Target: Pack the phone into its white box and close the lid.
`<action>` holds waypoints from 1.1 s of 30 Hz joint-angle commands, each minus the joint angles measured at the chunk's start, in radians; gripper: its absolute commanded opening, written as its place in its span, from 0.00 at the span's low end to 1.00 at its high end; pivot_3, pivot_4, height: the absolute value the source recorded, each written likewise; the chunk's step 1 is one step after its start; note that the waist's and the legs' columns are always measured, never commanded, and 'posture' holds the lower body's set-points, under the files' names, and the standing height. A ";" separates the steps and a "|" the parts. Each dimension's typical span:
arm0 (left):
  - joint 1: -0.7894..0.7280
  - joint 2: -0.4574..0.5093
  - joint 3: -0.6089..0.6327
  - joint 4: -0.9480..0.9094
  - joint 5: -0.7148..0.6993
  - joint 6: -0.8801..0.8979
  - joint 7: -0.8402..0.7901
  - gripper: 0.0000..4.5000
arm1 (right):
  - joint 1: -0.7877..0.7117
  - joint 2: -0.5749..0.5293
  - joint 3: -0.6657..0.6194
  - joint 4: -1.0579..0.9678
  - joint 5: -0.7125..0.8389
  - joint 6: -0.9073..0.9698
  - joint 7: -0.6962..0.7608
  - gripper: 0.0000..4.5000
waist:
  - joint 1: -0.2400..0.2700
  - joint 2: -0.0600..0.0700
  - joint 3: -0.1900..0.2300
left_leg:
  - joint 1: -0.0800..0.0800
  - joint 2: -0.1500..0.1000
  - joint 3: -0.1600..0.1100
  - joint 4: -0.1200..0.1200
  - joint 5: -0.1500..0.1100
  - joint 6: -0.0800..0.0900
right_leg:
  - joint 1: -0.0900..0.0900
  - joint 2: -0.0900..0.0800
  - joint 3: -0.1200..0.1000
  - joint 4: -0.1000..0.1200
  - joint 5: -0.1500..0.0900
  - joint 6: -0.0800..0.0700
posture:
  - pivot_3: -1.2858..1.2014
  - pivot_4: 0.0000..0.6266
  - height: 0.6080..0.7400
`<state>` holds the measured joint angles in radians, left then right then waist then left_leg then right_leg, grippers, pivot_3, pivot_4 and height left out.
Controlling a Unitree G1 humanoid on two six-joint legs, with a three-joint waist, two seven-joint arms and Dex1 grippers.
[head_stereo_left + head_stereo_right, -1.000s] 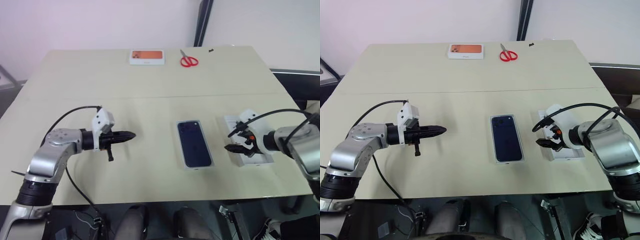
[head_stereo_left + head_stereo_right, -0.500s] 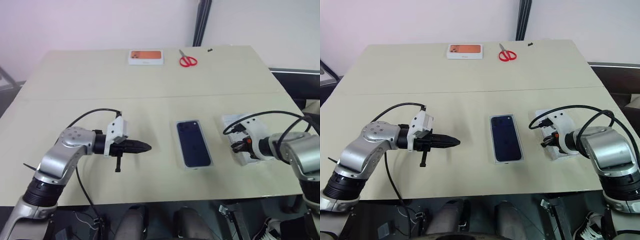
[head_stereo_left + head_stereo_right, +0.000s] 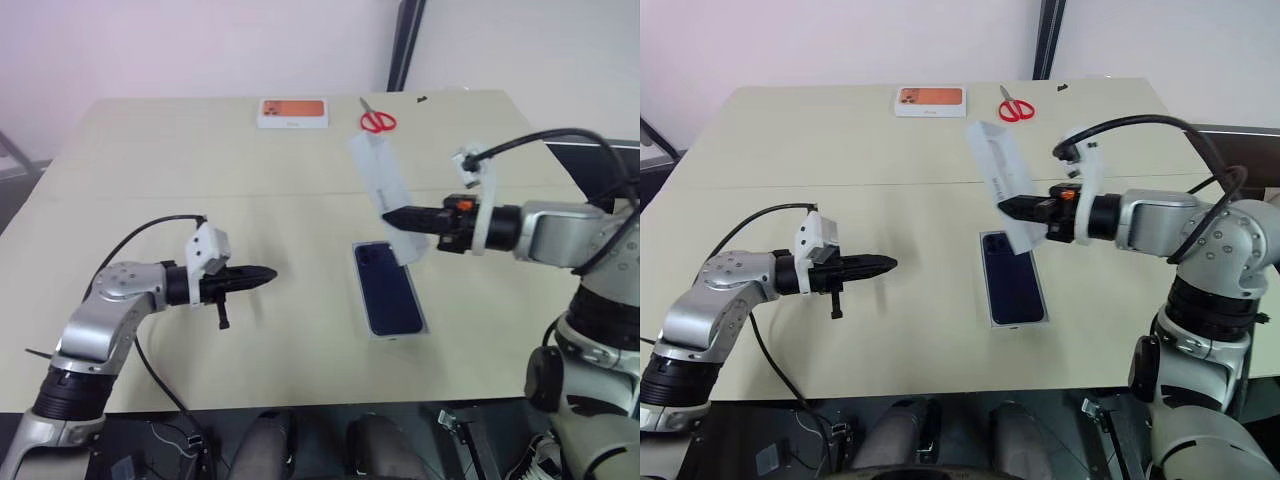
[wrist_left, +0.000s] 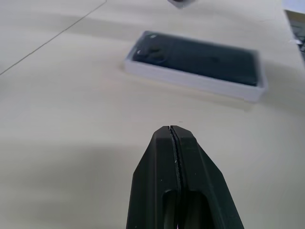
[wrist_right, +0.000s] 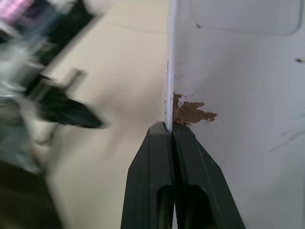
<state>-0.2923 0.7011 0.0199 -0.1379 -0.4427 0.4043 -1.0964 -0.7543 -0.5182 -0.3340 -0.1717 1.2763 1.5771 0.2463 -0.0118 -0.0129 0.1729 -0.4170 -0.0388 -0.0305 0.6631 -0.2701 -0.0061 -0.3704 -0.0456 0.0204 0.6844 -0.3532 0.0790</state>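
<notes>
1. Change: the right gripper [image 3: 1008,210] has left its earlier spot at the table's right side, where it sat over the lid [image 3: 1002,184]. It now holds the lid in the air above the middle of the table, jaws pinched on one thin wall.
2. In the right wrist view the lid's pale inside, with a brown smudge, faces the camera; the black fingers [image 5: 162,157] clamp its edge.
3. The lid hangs tilted, its lower end above the top end of the phone [image 3: 1012,276] and apart from it.
4. The phone lies flat in the white box [image 3: 992,322], dark back up, at table centre. Packing looks done; only closing is left.
5. Judgement: the lid needs levelling, open side down, and squaring with the box before lowering. A one-wall pinch may let it swing.
6. The left gripper [image 3: 262,273] is closed on nothing and hovers well to the left of the box. It has ended up about where it was a second ago.
7. Far edge: printed white box [image 3: 931,101] and red scissors [image 3: 1017,108], well clear. Nothing blocks the path.
</notes>
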 commanded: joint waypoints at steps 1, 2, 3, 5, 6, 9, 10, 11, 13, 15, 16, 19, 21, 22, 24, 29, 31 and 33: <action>-0.025 0.013 0.042 0.008 0.007 -0.029 0.023 0.00 | 0.082 -0.049 0.183 0.027 0.623 -0.239 -0.397 0.02 | -0.001 0.000 0.000 | -0.001 0.000 0.000 0.002 0.000 0.000 | -0.001 0.000 -0.001 0.000 0.000 0.000 | 0.52 0.24 1.00; -0.029 0.013 0.044 0.012 0.008 -0.031 0.028 0.00 | 0.116 -0.042 0.228 0.009 0.685 -0.292 -0.453 0.02 | -0.003 0.000 0.000 | -0.002 0.000 0.000 0.002 0.000 0.001 | -0.001 0.000 -0.001 0.000 0.000 0.001 | 0.52 0.24 1.00; -0.031 0.013 0.045 0.010 0.008 -0.030 0.032 0.00 | 0.151 -0.010 0.250 -0.012 0.696 -0.326 -0.485 0.02 | -0.007 0.000 0.000 | -0.003 0.000 0.000 0.002 0.001 0.001 | -0.001 -0.001 -0.001 0.000 0.000 0.001 | 0.52 0.24 1.00; -0.033 0.012 0.044 -0.001 0.006 -0.025 0.040 0.00 | 0.215 0.054 0.276 -0.056 0.696 -0.389 -0.551 0.02 | -0.009 0.000 0.000 | -0.003 0.000 0.000 0.002 0.001 0.002 | -0.002 0.000 -0.001 0.001 0.001 0.002 | 0.52 0.24 1.00; -0.034 0.011 0.042 -0.007 0.005 -0.022 0.044 0.00 | 0.242 0.085 0.285 -0.076 0.696 -0.416 -0.586 0.02 | -0.010 0.000 0.000 | -0.003 0.000 0.000 0.002 0.001 0.003 | -0.002 0.000 -0.001 0.001 0.001 0.002 | 0.52 0.24 1.00; -0.037 0.000 0.026 -0.021 0.009 -0.018 0.057 0.00 | 0.318 0.173 0.305 -0.128 0.696 -0.489 -0.718 0.02 | -0.010 0.000 0.000 | -0.004 0.000 0.000 0.002 0.001 0.002 | -0.004 0.000 -0.001 0.002 0.001 0.002 | 0.52 0.24 1.00; -0.040 -0.004 0.018 -0.024 0.012 -0.018 0.061 0.00 | 0.341 0.198 0.309 -0.141 0.696 -0.509 -0.760 0.02 | -0.010 0.000 0.000 | -0.004 0.000 0.000 0.002 0.001 0.002 | -0.004 0.000 -0.001 0.002 0.001 0.002 | 0.52 0.24 1.00; -0.042 -0.006 0.012 -0.026 0.014 -0.019 0.063 0.00 | 0.358 0.220 0.310 -0.153 0.696 -0.526 -0.796 0.02 | -0.009 0.000 0.000 | -0.004 0.000 0.000 0.002 0.001 0.002 | -0.004 0.000 -0.001 0.002 0.001 0.002 | 0.52 0.24 1.00; -0.063 -0.018 -0.006 -0.022 0.024 -0.016 0.071 0.00 | 0.390 0.218 0.302 -0.152 0.696 -0.529 -0.845 0.02 | -0.004 0.000 0.000 | -0.005 0.000 0.000 0.002 0.001 0.002 | -0.004 0.000 -0.001 0.002 0.001 0.002 | 0.52 0.24 1.00; -0.086 -0.027 -0.026 -0.013 0.033 -0.014 0.069 0.00 | 0.401 0.204 0.280 -0.137 0.696 -0.521 -0.867 0.02 | -0.002 0.000 0.000 | -0.005 0.000 0.000 0.002 0.001 0.002 | -0.004 0.000 -0.001 0.001 0.002 0.003 | 0.52 0.24 1.00; -0.100 -0.031 -0.040 -0.009 0.039 -0.011 0.067 0.00 | 0.397 0.192 0.264 -0.124 0.696 -0.512 -0.866 0.07 | 0.000 0.000 0.000 | -0.004 0.000 0.000 0.002 0.001 0.002 | -0.003 0.000 -0.001 0.001 0.002 0.003 | 0.52 0.24 1.00; -0.135 -0.045 -0.079 0.008 0.058 -0.018 0.056 0.00 | 0.373 0.160 0.234 -0.094 0.696 -0.487 -0.857 0.32 | -0.004 0.000 0.000 | -0.004 0.000 0.000 0.002 0.002 0.003 | -0.003 0.000 -0.001 0.001 0.002 0.003 | 0.52 0.24 1.00; -0.173 -0.064 -0.125 0.032 0.086 -0.029 0.046 0.00 | 0.351 0.127 0.223 -0.075 0.696 -0.465 -0.842 0.54 | -0.005 0.000 0.000 | -0.004 0.000 0.000 0.002 0.002 0.003 | -0.004 0.000 -0.001 0.001 0.002 0.003 | 0.52 0.24 1.00; -0.194 -0.073 -0.149 0.050 0.105 -0.031 0.044 0.00 | 0.335 0.092 0.225 -0.065 0.696 -0.446 -0.822 0.67 | -0.005 0.000 0.000 | -0.004 0.000 0.000 0.002 0.002 0.003 | -0.004 0.001 -0.001 0.001 0.002 0.003 | 0.52 0.24 1.00; -0.226 -0.091 -0.185 0.076 0.127 -0.028 0.036 0.00 | 0.302 0.013 0.237 -0.047 0.696 -0.407 -0.778 0.91 | -0.005 0.000 0.000 | -0.005 0.000 0.000 0.002 0.002 0.003 | -0.004 0.001 -0.001 0.001 0.002 0.003 | 0.52 0.24 1.00; -0.268 -0.134 -0.269 0.082 0.163 -0.042 0.000 0.00 | 0.193 -0.220 0.295 -0.026 0.696 -0.338 -0.690 0.99 | -0.005 0.001 0.000 | -0.006 0.000 0.001 0.002 0.001 0.003 | -0.005 0.001 -0.001 0.000 0.002 0.003 | 0.52 0.24 1.00; -0.299 -0.170 -0.311 0.106 0.196 -0.049 0.005 0.00 | 0.147 -0.292 0.304 -0.012 0.668 -0.323 -0.642 0.99 | -0.004 0.001 0.000 | -0.007 0.000 0.000 0.002 0.002 0.003 | -0.006 0.001 -0.001 0.000 0.002 0.003 | 0.52 0.24 1.00; -0.352 -0.232 -0.366 0.155 0.244 -0.056 0.029 0.00 | 0.088 -0.361 0.304 -0.010 0.565 -0.296 -0.564 0.99 | 0.000 0.001 0.000 | -0.008 0.000 0.000 0.002 0.002 0.003 | -0.005 0.001 -0.001 0.000 0.002 0.003 | 0.52 0.24 1.00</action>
<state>-0.6021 0.5014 -0.3099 0.0036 -0.2344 0.3729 -1.0831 -0.6181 -0.8391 -0.0165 -0.1691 1.9045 1.2630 -0.3849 -0.0116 -0.0121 0.1730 -0.4250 -0.0390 -0.0303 0.6664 -0.2681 -0.0025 -0.3753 -0.0449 0.0190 0.6848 -0.3514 0.0819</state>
